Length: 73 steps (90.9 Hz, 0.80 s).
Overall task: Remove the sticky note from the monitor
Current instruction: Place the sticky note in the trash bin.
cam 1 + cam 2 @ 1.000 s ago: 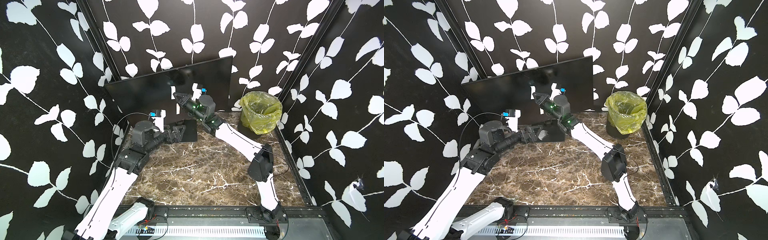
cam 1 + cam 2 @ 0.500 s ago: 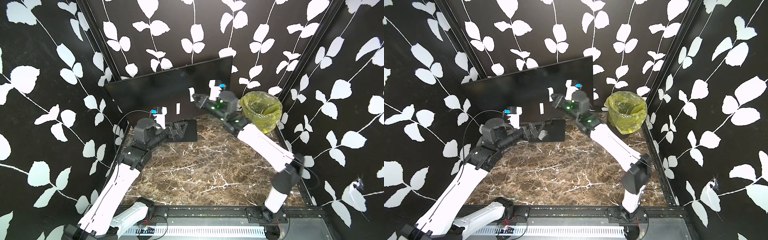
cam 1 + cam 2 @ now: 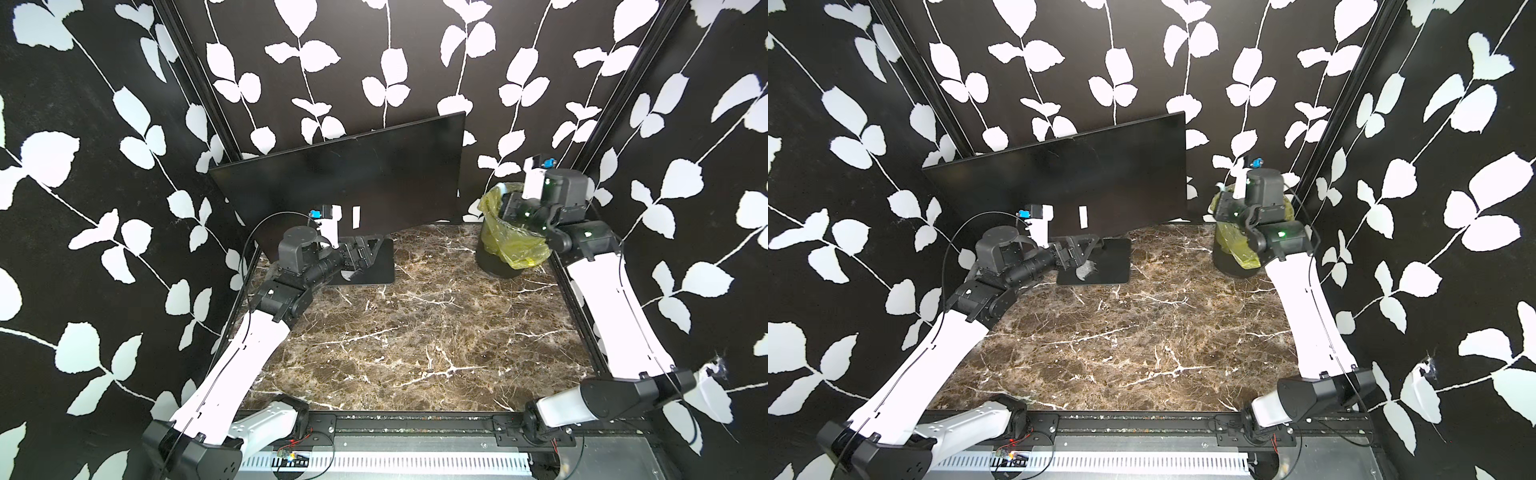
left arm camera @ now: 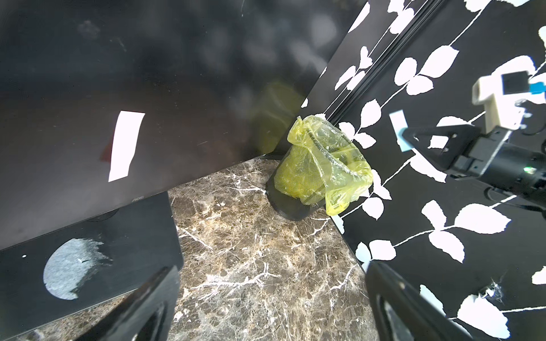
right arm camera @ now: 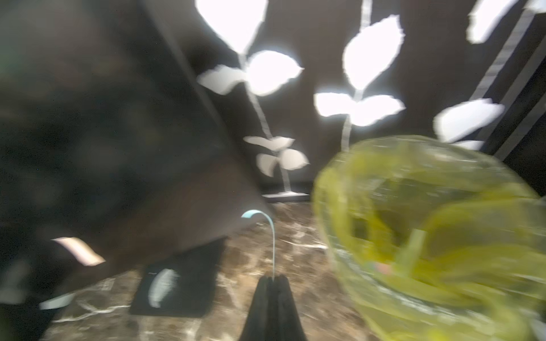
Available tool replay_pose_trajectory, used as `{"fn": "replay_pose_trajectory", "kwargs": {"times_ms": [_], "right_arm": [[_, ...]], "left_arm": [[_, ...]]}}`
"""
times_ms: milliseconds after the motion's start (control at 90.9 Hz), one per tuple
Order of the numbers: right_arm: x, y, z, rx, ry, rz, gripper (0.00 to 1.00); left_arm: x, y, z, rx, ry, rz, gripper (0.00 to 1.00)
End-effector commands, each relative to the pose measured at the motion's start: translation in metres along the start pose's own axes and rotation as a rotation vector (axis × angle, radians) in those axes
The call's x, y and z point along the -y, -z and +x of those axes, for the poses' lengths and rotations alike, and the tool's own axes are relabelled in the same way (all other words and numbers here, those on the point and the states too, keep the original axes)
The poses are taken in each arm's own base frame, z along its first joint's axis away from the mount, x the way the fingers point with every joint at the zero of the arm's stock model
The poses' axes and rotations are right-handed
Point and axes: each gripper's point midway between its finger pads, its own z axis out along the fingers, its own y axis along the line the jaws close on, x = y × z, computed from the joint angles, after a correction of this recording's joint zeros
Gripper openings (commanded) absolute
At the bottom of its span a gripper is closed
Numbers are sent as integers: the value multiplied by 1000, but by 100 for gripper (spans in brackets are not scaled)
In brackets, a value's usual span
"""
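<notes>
The monitor [image 3: 353, 178] [image 3: 1067, 183] leans at the back on its black base plate [image 3: 380, 266] [image 3: 1113, 266]. My right gripper [image 5: 273, 277] [image 3: 505, 197] [image 3: 1223, 195] [image 4: 406, 137] is shut on a light blue sticky note [image 5: 273, 245] [image 4: 398, 130]. The note curls up from the fingertips, bending over toward the screen. That gripper hovers at the bin's rim, on the side nearest the monitor. My left gripper [image 4: 270, 280] [image 3: 365, 249] [image 3: 1088, 245] is open and empty, low over the base plate. A white strip [image 4: 125, 146] [image 3: 356, 216] shows low on the screen.
A black mesh bin lined with a yellow bag [image 3: 511, 245] [image 3: 1237, 253] [image 4: 319, 165] [image 5: 428, 236] stands in the back right corner. Leaf-patterned walls close in three sides. The base plate carries a scuffed grey patch [image 4: 71, 268]. The marble tabletop [image 3: 415, 332] spreads in front.
My right arm has swung right from the monitor's face to the bin, carrying the blue note off the screen. The left arm has barely shifted.
</notes>
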Motion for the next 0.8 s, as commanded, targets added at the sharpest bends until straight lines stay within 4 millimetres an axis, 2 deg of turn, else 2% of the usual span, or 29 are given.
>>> {"fn": "replay_pose_trajectory", "kwargs": {"times_ms": [0,132,286,451,638,792], "right_arm": [[38,-10,24,-154,113,118,0],[65,-30,29,-216,135,196,0],[82,-53,29,-259,139,205,5],[88,-70,26,-306,172,210,13],[89,-81,33,-330,164,194,33],[89,-82,32,-321,166,194,38]], "left_arm": [[15,6,-18,49,-26,46,99],[14,9,-18,48,-32,38,99],[11,13,-13,40,-41,22,99],[8,15,-8,27,-49,8,99],[5,16,-5,18,-58,-6,99],[4,14,-4,6,-65,-9,99]]}}
